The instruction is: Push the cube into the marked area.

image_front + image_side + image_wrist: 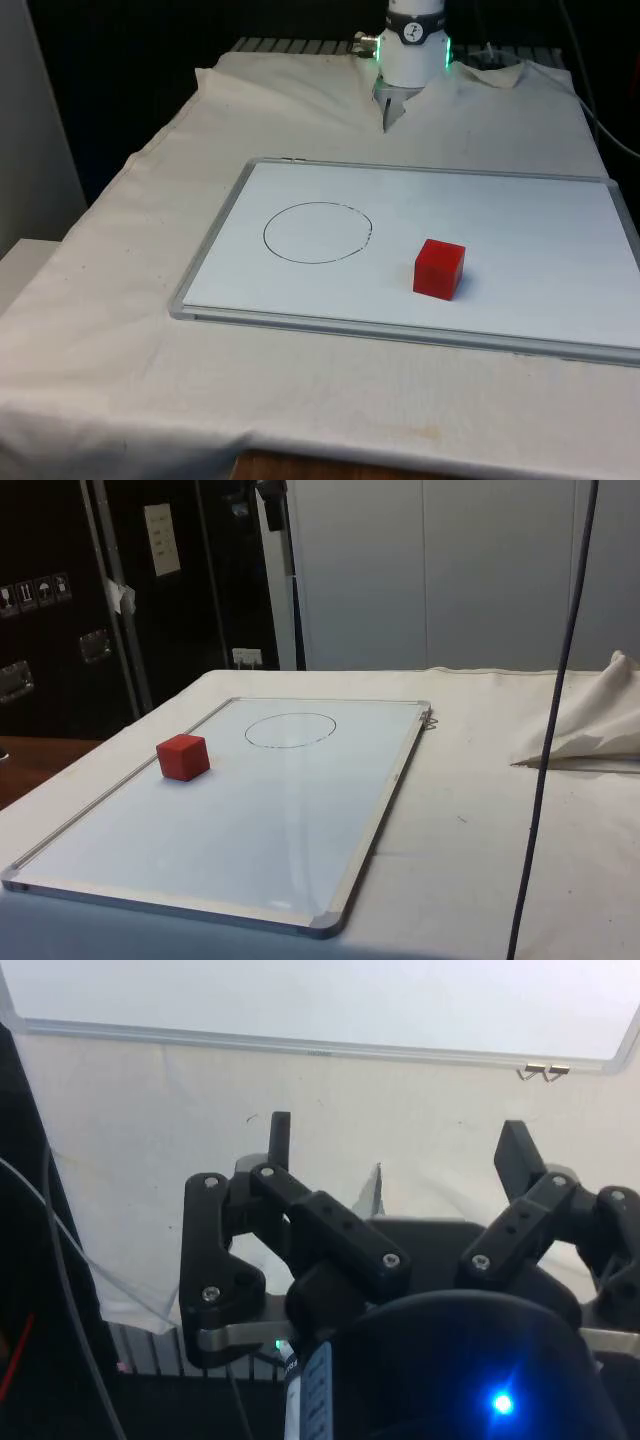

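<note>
So the gripper (395, 1145) hangs over bare cloth (150, 1160) with its fingers spread wide, nothing between them. The whiteboard (300, 1000) lies out ahead of it, well apart. The red cube (439, 268) sits on that board, far from the gripper and not touching the drawn circle (317, 232), just off to the circle's side. Looks like the approach step hasn't really begun. Next move probably means getting down behind the cube, on the side away from the circle, then shoving it straight across.
</note>
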{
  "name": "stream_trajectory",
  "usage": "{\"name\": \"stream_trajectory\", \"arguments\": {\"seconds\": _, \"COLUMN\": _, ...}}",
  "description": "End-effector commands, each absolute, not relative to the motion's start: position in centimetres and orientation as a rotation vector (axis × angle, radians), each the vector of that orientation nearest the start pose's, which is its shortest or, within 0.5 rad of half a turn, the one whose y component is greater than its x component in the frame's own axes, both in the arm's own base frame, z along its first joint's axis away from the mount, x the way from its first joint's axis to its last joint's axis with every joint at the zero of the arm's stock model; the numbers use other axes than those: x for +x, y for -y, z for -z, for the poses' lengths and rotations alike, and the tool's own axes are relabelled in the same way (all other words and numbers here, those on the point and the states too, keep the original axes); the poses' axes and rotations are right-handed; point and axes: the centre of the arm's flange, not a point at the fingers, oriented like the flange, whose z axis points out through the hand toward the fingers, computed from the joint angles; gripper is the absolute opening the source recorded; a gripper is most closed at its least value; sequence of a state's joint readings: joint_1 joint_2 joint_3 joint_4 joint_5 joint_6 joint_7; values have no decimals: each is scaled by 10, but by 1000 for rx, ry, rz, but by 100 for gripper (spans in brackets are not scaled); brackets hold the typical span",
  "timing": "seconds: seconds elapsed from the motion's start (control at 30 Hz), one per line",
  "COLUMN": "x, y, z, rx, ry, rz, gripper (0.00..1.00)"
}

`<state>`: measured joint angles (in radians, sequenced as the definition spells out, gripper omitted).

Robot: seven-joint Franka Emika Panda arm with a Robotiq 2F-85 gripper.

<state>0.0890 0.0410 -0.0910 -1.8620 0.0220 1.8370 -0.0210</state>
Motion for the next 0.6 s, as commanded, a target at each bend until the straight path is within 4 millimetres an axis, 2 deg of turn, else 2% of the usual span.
{"name": "stream_trajectory", "arguments": {"seconds": 0.0, "x": 566, "y": -2, "z": -486, "rx": -3122, "ry": 21, "rz": -101, "gripper": 99}}
{"name": "stream_trajectory", "arguments": {"seconds": 0.1, "x": 566, "y": -1, "z": -486, "rx": -3122, "ry": 19, "rz": -102, "gripper": 86}}
{"name": "stream_trajectory", "arguments": {"seconds": 0.13, "x": 566, "y": -2, "z": -486, "rx": -3122, "ry": 21, "rz": -101, "gripper": 86}}
{"name": "stream_trajectory", "arguments": {"seconds": 0.27, "x": 566, "y": -1, "z": -486, "rx": -3122, "ry": 19, "rz": -101, "gripper": 65}}
{"name": "stream_trajectory", "arguments": {"seconds": 0.3, "x": 566, "y": -1, "z": -486, "rx": -3122, "ry": 19, "rz": -101, "gripper": 56}}
{"name": "stream_trajectory", "arguments": {"seconds": 0.4, "x": 566, "y": -1, "z": -486, "rx": -3122, "ry": 19, "rz": -102, "gripper": 38}}
{"name": "stream_trajectory", "arguments": {"seconds": 0.43, "x": 566, "y": -1, "z": -486, "rx": -3122, "ry": 19, "rz": -101, "gripper": 38}}
{"name": "stream_trajectory", "arguments": {"seconds": 0.53, "x": 566, "y": -1, "z": -486, "rx": -3122, "ry": 19, "rz": -102, "gripper": 24}}
{"name": "stream_trajectory", "arguments": {"seconds": 0.57, "x": 566, "y": -1, "z": -486, "rx": -3122, "ry": 19, "rz": -102, "gripper": 14}}
